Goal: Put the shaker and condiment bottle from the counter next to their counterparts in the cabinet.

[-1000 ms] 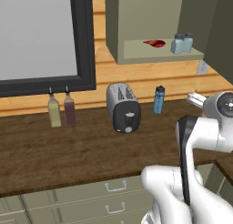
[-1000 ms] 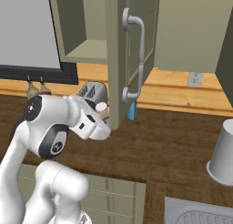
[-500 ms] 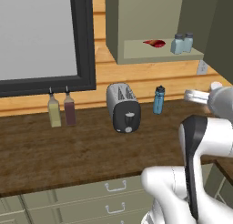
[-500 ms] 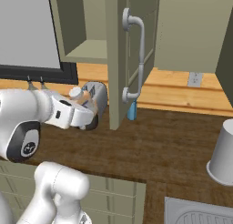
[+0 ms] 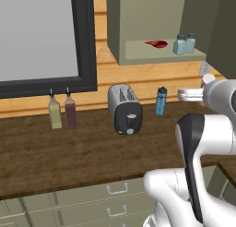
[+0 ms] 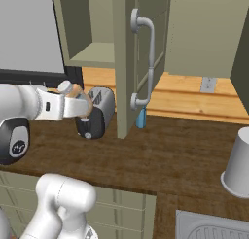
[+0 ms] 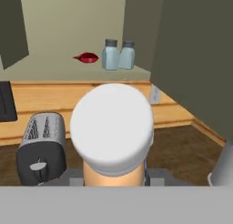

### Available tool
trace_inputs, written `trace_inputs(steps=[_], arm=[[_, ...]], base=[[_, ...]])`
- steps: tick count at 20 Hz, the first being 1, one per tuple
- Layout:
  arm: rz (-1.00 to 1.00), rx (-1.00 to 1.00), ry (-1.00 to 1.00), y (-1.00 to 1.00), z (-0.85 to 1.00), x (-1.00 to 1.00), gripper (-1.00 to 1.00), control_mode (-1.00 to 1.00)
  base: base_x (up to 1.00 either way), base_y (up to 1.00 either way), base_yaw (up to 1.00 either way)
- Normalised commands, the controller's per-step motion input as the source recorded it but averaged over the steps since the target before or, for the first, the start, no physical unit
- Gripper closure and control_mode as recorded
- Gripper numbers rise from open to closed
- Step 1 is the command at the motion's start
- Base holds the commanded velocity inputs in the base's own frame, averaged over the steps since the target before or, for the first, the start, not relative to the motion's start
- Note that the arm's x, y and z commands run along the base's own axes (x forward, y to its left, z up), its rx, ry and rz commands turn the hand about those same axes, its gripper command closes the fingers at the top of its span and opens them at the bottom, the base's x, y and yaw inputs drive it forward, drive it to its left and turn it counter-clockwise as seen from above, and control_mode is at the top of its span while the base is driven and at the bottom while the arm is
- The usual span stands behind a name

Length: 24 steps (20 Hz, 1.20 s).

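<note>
My gripper (image 6: 80, 101) is shut on the condiment bottle (image 6: 74, 91), a slim tan-orange bottle with a whitish cap, held above the counter left of the open cabinet door (image 6: 124, 63). In the hand view the bottle's cap (image 7: 112, 127) looms between my fingers, facing the cabinet shelf (image 7: 54, 73). Two pale-blue, grey-capped shakers (image 7: 110, 54) (image 7: 127, 55) stand side by side on that shelf, with the flat red condiment item (image 7: 87, 58) to their left. The left base view shows the shakers (image 5: 183, 44), the red item (image 5: 156, 43) and the bottle's cap (image 5: 208, 78) by my hand.
A grey toaster (image 5: 124, 108) and a taller blue bottle (image 5: 160, 101) stand at the back of the counter. Yellow (image 5: 55, 113) and dark-red (image 5: 70, 111) bottles stand under the window. A pale cup (image 6: 238, 165) sits on the right near a sink (image 6: 214, 228).
The arm has swung and lifted the held bottle a little, away from the toaster's front; the grip on it is unchanged. Nothing on the shelf moved.
</note>
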Motion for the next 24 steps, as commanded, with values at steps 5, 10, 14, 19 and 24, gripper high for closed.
trace_inputs(steps=[5,10,14,19,24], arm=[[0.0,0.0,0.0,0.0,0.49,0.02,1.0,-1.0],[0.04,0.0,0.0,0.03,0.46,0.04,1.0,-1.0],[0.13,0.0,0.02,0.32,0.06,0.06,1.0,-1.0],[0.12,0.01,-0.02,0.19,-0.04,0.09,1.0,-1.0],[0.04,0.02,-0.05,0.0,0.24,0.11,1.0,-1.0]], base=[[0.0,0.0,0.0],[0.0,0.0,0.0],[0.0,0.0,0.0],[0.0,0.0,0.0],[0.0,0.0,0.0]])
